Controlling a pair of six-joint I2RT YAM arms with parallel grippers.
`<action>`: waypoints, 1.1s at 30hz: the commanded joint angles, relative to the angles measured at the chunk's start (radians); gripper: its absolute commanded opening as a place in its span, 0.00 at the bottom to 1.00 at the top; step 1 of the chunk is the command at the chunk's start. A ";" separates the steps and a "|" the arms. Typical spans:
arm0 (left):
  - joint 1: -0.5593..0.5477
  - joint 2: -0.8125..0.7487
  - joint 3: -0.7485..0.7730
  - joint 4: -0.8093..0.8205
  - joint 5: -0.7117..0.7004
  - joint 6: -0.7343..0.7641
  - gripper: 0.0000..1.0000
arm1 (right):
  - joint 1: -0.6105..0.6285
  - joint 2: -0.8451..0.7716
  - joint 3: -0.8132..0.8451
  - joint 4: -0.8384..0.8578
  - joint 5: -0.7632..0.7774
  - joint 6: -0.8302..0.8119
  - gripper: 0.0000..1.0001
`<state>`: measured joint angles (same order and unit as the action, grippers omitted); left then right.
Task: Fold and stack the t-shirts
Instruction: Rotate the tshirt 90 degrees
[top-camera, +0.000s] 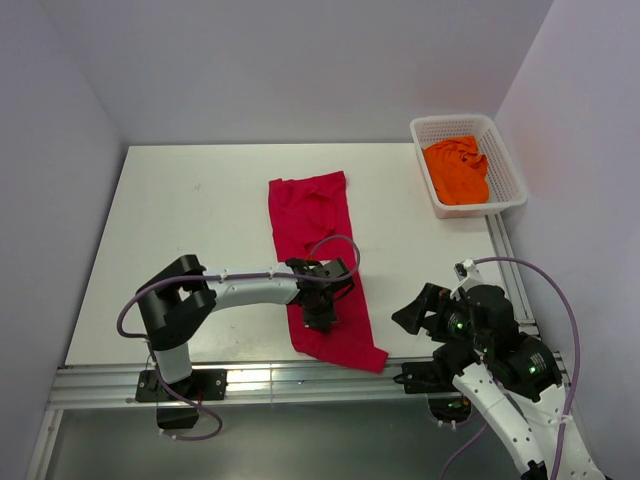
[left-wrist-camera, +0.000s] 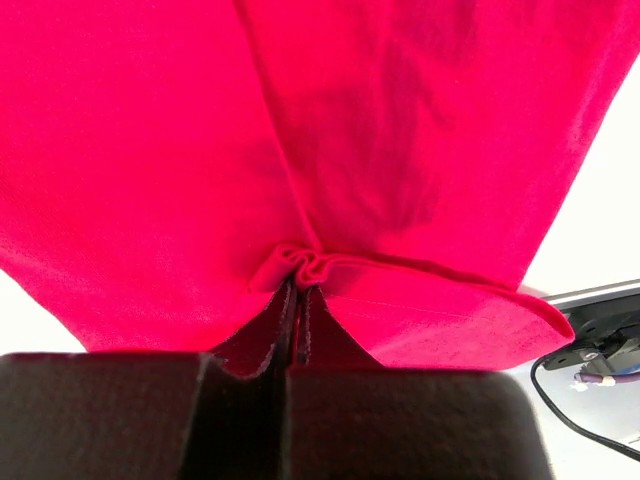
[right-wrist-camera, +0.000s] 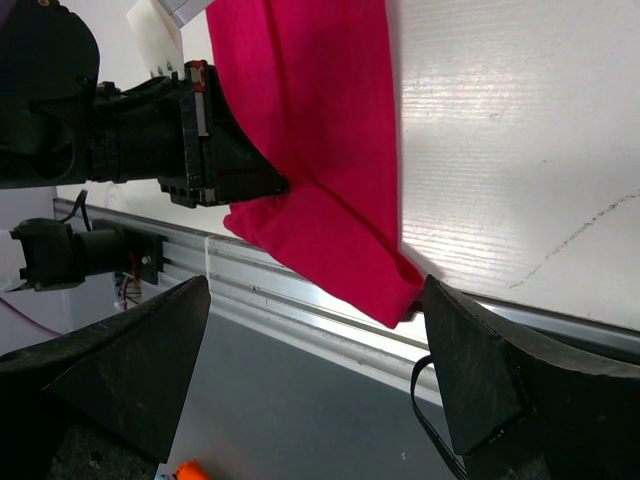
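Observation:
The crimson red t-shirt (top-camera: 312, 222) lies as a long narrow strip down the middle of the white table (top-camera: 190, 220), its near end reaching the front edge. My left gripper (top-camera: 319, 316) stands over the strip's near part, shut on a small pucker of the red cloth (left-wrist-camera: 305, 262); the rest of the shirt (left-wrist-camera: 400, 150) spreads flat beyond the black fingers (left-wrist-camera: 284, 325). The bright orange t-shirt (top-camera: 457, 170) is crumpled in the basket at the back right. My right gripper (top-camera: 415, 312) hovers open off the table's near right corner, holding nothing, looking at the red shirt's near end (right-wrist-camera: 330, 230).
A white mesh basket (top-camera: 510, 175) sits at the table's far right corner. An aluminium rail (top-camera: 260, 378) runs along the front edge, with cables by both arm bases. White walls close in the left, back and right sides.

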<state>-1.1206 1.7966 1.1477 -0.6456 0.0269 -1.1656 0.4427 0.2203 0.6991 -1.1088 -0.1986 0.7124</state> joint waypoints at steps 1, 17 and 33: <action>-0.015 -0.011 0.004 0.000 -0.010 0.007 0.00 | 0.005 -0.010 -0.009 0.020 0.018 -0.008 0.94; -0.186 -0.224 0.012 -0.195 -0.081 -0.077 0.00 | 0.005 -0.029 -0.046 0.029 -0.002 -0.002 0.94; -0.660 -0.210 -0.100 -0.254 -0.065 -0.354 0.37 | 0.005 -0.010 -0.076 0.058 -0.025 -0.007 0.94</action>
<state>-1.7420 1.5799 1.0035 -0.8425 -0.0231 -1.4193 0.4427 0.2031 0.6289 -1.1030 -0.2127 0.7124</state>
